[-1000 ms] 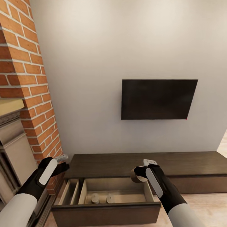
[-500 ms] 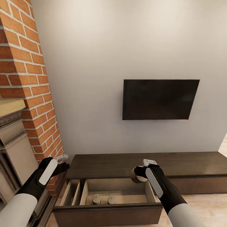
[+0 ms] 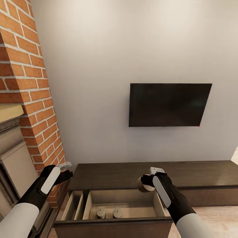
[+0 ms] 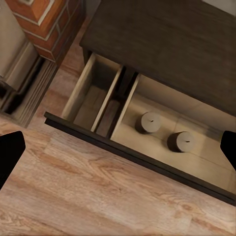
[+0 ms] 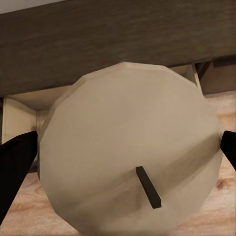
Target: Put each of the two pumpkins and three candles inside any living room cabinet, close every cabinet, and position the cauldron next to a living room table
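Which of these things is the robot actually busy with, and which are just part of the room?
Busy with:
- candle held in the right gripper
- two candles lying in the open drawer
- cabinet

Part of the room:
- television
- brick chimney

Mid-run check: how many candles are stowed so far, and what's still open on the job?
Two candles already sit in the cabinet's open drawer. The third candle is gripped in the right end effector, above the drawer's right end. The left end effector is open with nothing in it. Left: drop this candle in and shut the drawer. Pumpkins and cauldron aren't in sight, so their status is unknown.
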Controlling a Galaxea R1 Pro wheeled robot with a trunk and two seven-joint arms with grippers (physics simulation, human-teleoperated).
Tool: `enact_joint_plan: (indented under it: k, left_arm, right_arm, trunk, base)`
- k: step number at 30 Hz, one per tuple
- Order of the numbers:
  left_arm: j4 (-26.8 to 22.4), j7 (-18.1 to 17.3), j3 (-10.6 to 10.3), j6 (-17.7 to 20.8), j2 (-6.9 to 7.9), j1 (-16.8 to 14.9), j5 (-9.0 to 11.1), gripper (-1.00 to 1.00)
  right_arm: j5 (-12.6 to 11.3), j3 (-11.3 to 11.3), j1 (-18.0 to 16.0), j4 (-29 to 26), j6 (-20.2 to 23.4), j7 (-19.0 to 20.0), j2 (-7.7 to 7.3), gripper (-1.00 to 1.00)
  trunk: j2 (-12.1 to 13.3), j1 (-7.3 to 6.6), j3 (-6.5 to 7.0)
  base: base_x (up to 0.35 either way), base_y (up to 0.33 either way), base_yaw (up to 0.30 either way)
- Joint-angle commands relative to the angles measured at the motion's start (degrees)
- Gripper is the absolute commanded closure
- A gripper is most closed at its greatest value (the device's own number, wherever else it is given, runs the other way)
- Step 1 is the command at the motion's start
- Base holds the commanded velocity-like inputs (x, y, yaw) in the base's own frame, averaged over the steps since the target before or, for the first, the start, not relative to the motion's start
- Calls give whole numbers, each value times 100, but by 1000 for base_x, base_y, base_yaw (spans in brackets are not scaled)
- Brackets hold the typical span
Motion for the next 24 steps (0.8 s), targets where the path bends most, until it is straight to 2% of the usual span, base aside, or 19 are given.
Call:
enact_joint_plan:
  k: [1, 5, 8, 12, 15, 20, 21, 24]
  left_arm:
    - [-8, 60, -19, 5, 7, -5, 60, -100]
    - [-92, 77, 35, 31, -1, -5, 60, -100]
    - [-612, 86, 62, 87, -14, -5, 66, -100]
    - [-818, 89, 132, 229, -23, -1, 75, -100]
    - [-884, 90, 334, 368, -35, -2, 77, -100]
    - [-909, 89, 456, 444, -37, -1, 93, -100]
    - [-919, 88, 518, 450, -37, -2, 151, -100]
    - [-1090, 92, 597, 648, -37, -16, 558, -100]
  right_arm:
    - [-64, 9, -6, -2, 11, -60, -1, 100]
    - [-69, 4, -6, 15, 40, -63, 6, 100]
    - [-79, 0, -6, 24, 83, -66, 10, 100]
    - [-75, -7, -8, 28, 291, -74, 114, 100]
    - [-70, -20, -6, 36, 375, -90, 193, 100]
    - [-87, -40, -6, 49, 383, -56, 201, 100]
    - [-78, -30, -6, 51, 373, -52, 201, 100]
    - [-40, -5, -6, 129, 347, -54, 207, 100]
  trunk:
    - [-10, 2, -12]
    - [-10, 2, -12]
    - [-10, 2, -12]
    - [-171, 90, -83]
    - [-291, 156, -137]
    - [-492, 266, -227]
    - [-532, 288, -245]
    - [-652, 354, -299]
  base:
    - [3, 0, 0]
    - [0, 0, 0]
    - [0, 0, 0]
    - [0, 0, 0]
    - [0, 0, 0]
    - [0, 0, 0]
    - [0, 0, 0]
    - [0, 0, 0]
